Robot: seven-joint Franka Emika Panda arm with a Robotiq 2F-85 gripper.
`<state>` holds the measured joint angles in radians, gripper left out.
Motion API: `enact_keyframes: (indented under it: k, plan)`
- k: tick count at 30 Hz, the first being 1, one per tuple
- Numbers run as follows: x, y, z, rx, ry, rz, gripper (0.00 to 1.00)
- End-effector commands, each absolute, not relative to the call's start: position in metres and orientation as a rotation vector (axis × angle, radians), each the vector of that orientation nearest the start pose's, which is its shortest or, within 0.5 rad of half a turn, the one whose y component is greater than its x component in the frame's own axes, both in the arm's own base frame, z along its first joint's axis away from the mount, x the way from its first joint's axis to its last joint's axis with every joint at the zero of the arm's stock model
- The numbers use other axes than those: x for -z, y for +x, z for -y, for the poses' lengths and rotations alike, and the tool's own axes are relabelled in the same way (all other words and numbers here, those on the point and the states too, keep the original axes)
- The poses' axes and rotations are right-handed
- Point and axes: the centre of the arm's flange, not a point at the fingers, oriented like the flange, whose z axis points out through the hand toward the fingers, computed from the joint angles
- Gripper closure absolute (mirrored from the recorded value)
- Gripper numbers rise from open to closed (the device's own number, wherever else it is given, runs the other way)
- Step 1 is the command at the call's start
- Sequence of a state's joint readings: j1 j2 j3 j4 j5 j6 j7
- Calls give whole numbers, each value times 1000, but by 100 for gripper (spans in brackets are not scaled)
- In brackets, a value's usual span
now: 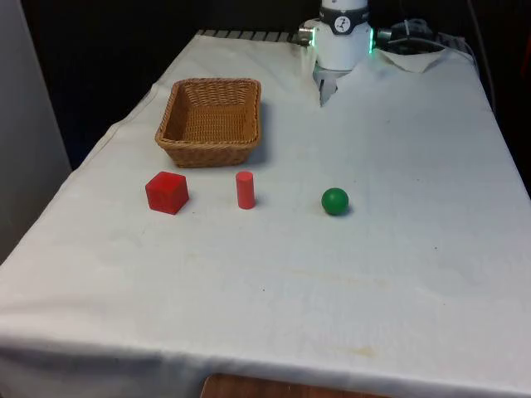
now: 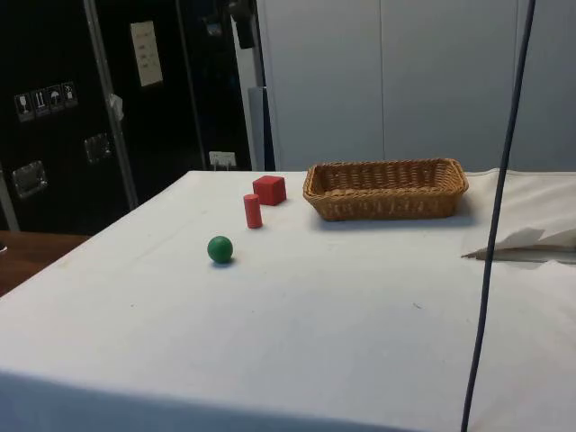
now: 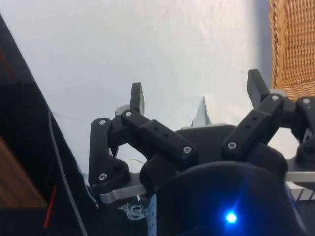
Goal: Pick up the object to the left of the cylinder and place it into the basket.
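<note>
While the claw (image 3: 197, 96) hangs open and empty, the red cube (image 1: 167, 192) sits left of the red cylinder (image 1: 245, 190), below the basket (image 1: 211, 139).

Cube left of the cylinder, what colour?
Red. The cube shows best in the front view, beside the red cylinder.

Red cube (image 1: 167, 192) and wicker basket (image 1: 210, 122) on white counter.
Cube flat, at front view's left of upright red cylinder (image 1: 245, 190); basket empty, just behind.
</note>
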<state>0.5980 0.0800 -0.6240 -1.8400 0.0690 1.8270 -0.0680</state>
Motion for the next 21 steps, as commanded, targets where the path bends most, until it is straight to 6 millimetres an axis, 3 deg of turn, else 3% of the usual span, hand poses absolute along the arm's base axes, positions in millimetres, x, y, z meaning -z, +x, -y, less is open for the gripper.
enact_keyframes:
  k: [1, 21]
  plan:
    - [-479, 575, -4, -109, -3122, 35, 0]
    - [-447, 594, -49, -30, -3185, 26, 0]
